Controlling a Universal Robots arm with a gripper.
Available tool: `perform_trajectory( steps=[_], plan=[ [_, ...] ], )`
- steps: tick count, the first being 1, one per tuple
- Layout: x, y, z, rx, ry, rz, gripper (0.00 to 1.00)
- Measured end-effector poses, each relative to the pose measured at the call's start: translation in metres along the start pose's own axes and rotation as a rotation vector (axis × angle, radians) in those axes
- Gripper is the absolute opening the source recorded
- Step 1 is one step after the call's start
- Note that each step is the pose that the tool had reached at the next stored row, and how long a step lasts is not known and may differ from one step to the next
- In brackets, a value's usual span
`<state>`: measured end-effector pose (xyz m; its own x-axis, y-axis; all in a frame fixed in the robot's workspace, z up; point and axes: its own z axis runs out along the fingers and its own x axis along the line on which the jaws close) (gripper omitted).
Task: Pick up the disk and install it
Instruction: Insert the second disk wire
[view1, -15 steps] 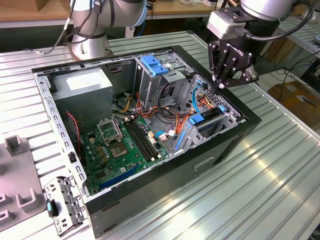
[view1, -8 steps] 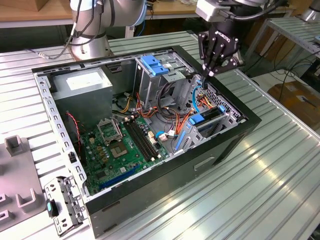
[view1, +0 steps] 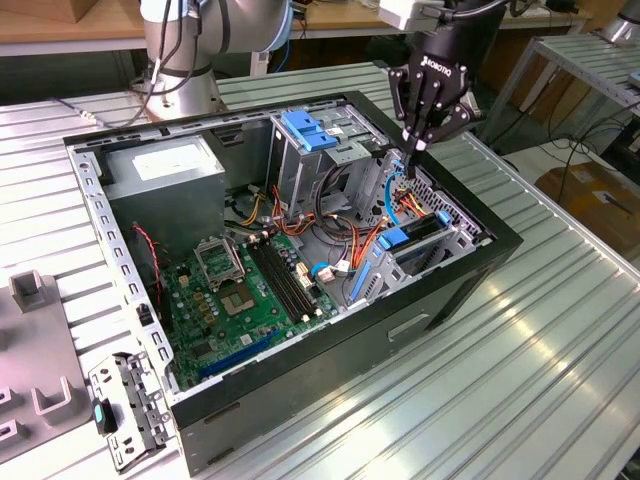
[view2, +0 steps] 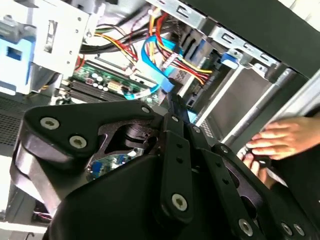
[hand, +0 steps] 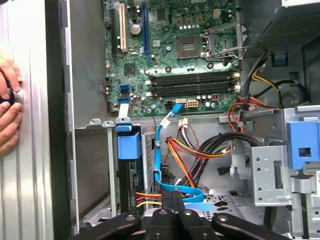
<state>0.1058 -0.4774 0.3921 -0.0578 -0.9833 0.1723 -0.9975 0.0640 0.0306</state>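
Tool (view1: 418, 146) above disk (view1: 412, 240) in case (view1: 400, 330)

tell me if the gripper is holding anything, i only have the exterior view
observer: no. In the first wrist view the gripper has its fingers shut together with nothing between them.
operator: where's the disk
observer: in the first wrist view the disk stands on edge in a bay slot beside the case wall, with its blue tab toward the motherboard, apart from the gripper.
operator: anything close by i should know of
observer: a person's hand is just outside that case wall, over the ribbed table.
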Motion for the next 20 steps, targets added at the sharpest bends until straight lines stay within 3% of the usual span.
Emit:
perform_trajectory(
  steps=[2, 5, 9, 13, 15, 16, 18, 20],
  plan=[
    [-0.0027, -0.0009, 0.0021, 0.0005, 0.0082, 0.0, 0.11],
    [-0.0059, -0.0034, 0.0031, -0.0006, 0.0089, 0.0, 0.24],
    [-0.007, -0.004, 0.007, -0.0005, 0.0128, 0.0, 0.24],
    [-0.008, -0.0043, 0.0123, 0.0002, 0.0255, 0.001, 0.24],
    [-0.0084, -0.0044, 0.0147, 0.0007, 0.0338, 0.001, 0.24],
    [-0.0087, -0.0044, 0.0166, 0.0012, 0.0427, 0.002, 0.24],
    [-0.009, -0.0045, 0.0184, 0.0018, 0.0525, 0.002, 0.24],
    [-0.0097, -0.0049, 0.0211, 0.0029, 0.0725, 0.003, 0.16]
  ],
)
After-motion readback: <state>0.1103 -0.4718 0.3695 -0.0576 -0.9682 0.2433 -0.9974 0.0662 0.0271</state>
